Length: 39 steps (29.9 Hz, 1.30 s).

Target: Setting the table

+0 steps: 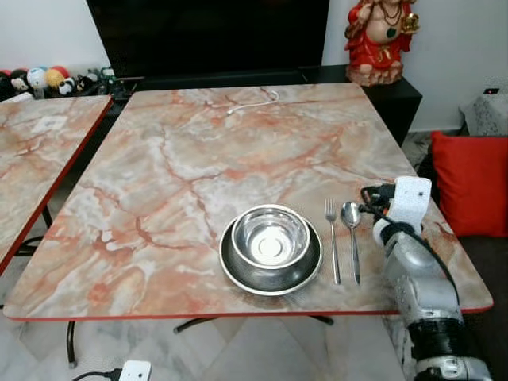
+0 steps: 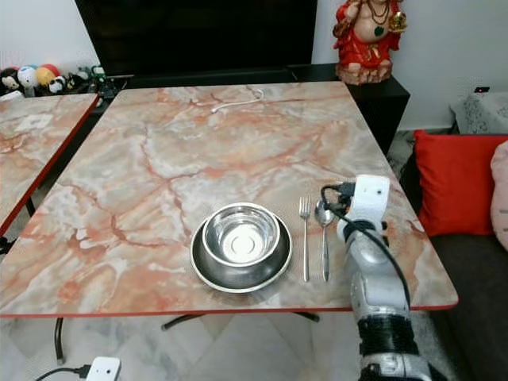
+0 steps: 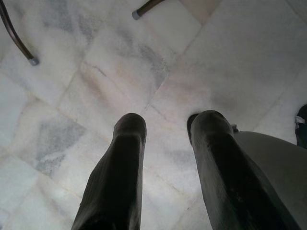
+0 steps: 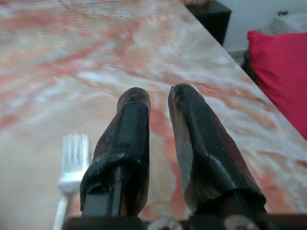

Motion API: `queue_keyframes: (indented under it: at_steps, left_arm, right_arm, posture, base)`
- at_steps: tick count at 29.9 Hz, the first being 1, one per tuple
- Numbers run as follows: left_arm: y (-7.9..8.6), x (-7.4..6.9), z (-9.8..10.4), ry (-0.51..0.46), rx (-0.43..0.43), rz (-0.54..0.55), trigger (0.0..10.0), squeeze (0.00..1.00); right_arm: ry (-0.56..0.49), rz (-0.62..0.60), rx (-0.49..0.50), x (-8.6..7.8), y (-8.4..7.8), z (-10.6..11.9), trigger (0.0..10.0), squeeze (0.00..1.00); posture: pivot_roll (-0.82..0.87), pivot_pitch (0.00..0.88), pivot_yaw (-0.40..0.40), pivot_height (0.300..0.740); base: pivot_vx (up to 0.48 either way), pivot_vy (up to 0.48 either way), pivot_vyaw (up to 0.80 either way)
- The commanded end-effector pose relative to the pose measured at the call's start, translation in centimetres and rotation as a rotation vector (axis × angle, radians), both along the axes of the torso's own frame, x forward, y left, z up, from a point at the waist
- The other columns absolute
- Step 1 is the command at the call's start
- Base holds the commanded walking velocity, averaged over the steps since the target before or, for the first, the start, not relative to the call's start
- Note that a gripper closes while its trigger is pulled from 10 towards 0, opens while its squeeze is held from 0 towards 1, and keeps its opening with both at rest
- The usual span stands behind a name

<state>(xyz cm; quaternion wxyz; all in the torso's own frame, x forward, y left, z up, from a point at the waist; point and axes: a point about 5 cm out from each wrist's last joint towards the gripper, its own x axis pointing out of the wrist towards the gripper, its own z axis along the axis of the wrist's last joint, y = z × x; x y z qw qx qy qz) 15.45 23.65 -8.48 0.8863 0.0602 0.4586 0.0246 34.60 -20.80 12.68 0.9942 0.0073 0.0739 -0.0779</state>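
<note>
A steel bowl (image 1: 270, 236) sits inside a steel plate (image 1: 238, 274) near the front edge of the marble table (image 1: 198, 143). To their right a fork (image 1: 332, 238) and a spoon (image 1: 352, 230) lie side by side, handles toward me. My right arm's white wrist (image 1: 409, 202) hovers just right of the spoon's bowl. The right gripper (image 4: 159, 93) is open by a narrow gap, holding nothing, low over the tabletop with the fork (image 4: 72, 163) beside it. The left gripper (image 3: 168, 127) hangs open over the floor.
A second marble table (image 1: 40, 143) stands at the left. A red cushion (image 1: 472, 182) lies on a sofa at the right. A red statue (image 1: 379, 40) stands on the dark cabinet behind. A white cable (image 1: 254, 101) lies at the table's far edge.
</note>
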Motion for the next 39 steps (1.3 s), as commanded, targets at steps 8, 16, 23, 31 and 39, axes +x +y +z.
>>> queue_keyframes:
  at_steps: [8,16,23,31,39]
  left_arm:
    - [-0.1,-0.2,-0.2,0.02,-0.007,0.014,10.0,0.0]
    - [0.0,-0.1,-0.1,0.015,-0.007,0.019,10.0,0.0]
    - [0.0,0.0,-0.1,0.015,-0.008,0.018,10.0,0.0]
    - [0.3,-0.2,-0.1,0.014,0.005,0.023,10.0,0.0]
    - [0.5,-0.6,-0.1,0.005,0.007,0.047,10.0,0.0]
  right_arm:
    - [0.059,-0.017,-0.026,1.6,-0.6,-0.8,10.0,0.0]
    - [0.068,-0.001,-0.02,2.8,-0.3,-0.3,10.0,0.0]
    - [0.1,0.014,-0.039,3.1,0.0,-0.7,10.0,0.0]
    - [-0.21,-0.046,0.038,2.5,-0.5,1.9,10.0,0.0]
    - [-0.307,-0.015,0.025,-0.6,-0.1,1.0,10.0,0.0]
  posture:
    - [-0.12,0.0,0.072,0.74]
    - [-0.11,0.0,0.072,0.74]
    - [-0.11,0.0,0.076,0.74]
    - [-0.1,0.0,0.074,0.74]
    - [-0.12,0.0,0.046,0.74]
  base:
    - [0.0,0.0,0.0]
    - [0.0,0.0,0.0]
    - [0.0,0.0,0.0]
    - [0.0,0.0,0.0]
    - [0.0,0.0,0.0]
